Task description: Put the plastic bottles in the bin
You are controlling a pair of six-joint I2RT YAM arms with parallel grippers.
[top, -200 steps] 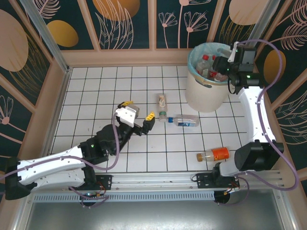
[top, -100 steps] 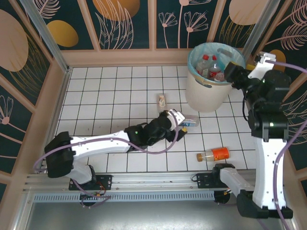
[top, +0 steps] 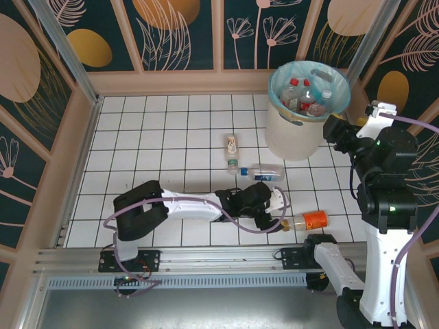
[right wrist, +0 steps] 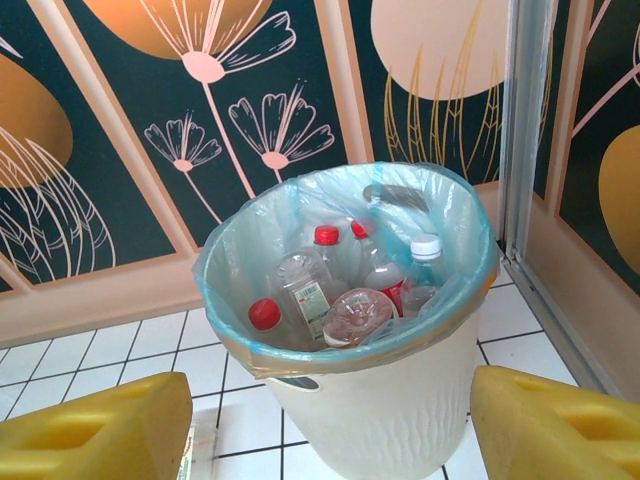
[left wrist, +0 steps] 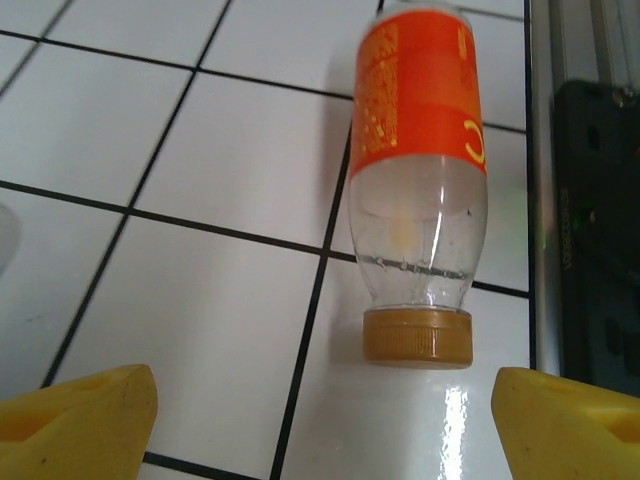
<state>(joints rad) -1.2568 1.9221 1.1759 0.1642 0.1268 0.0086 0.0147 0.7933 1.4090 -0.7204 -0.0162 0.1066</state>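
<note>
An orange-labelled plastic bottle (top: 310,220) lies on its side on the tiles at the near right, its gold cap towards my left gripper (top: 278,210). In the left wrist view the bottle (left wrist: 420,180) lies just ahead of my left gripper (left wrist: 325,430). That gripper is open and its yellow fingertips (left wrist: 80,415) stand apart from the cap. A blue-labelled bottle (top: 265,173) and a tan-labelled one (top: 233,147) lie mid-table. The bin (top: 293,133) at the back right holds several bottles (right wrist: 345,300). My right gripper (top: 336,131) hangs open beside the bin (right wrist: 385,415), holding nothing.
Wooden walls with floral panels enclose the tiled floor on three sides. A metal rail (top: 226,260) with the arm bases runs along the near edge; its black mount (left wrist: 595,230) sits just in front of the orange bottle. Open tiles lie at the left.
My left arm has swung right and down across the table to the orange bottle. My right gripper has drawn back from over the bin to its right side, jaws wider.
</note>
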